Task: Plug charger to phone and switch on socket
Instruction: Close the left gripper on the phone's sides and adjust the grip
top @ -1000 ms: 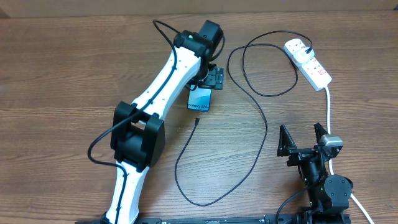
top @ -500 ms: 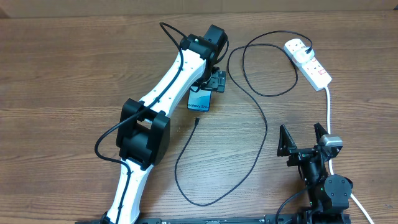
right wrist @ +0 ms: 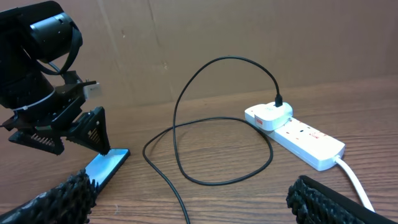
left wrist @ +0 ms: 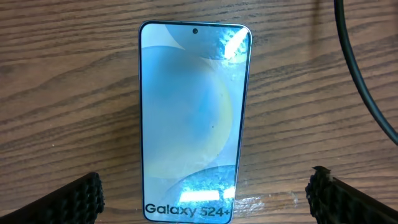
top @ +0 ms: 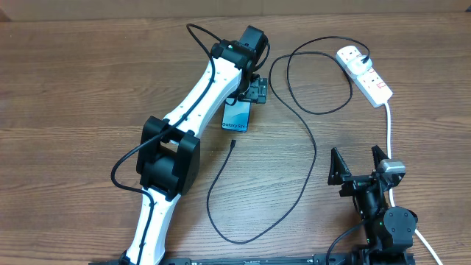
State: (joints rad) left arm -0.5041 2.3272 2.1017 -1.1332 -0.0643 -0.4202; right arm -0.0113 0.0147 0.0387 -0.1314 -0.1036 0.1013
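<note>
Glowing blue, the phone point(left wrist: 193, 121) reads "Galaxy S24+"

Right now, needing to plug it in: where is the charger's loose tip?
Overhead view: the tip lies near centre, just below the phone, not touching it.

Even, bright overhead light, soft shadows, sharp focus, white glare patches across the phone point(left wrist: 194, 121) screen.

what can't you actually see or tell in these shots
Phone port: bottom edge runs into the frame edge in left wrist view; too small overhead.
Phone's upper part: overhead, hidden under the left tool.
Socket switch state: too small overhead and in right wrist view.
Charger tip shape: too small overhead.
</note>
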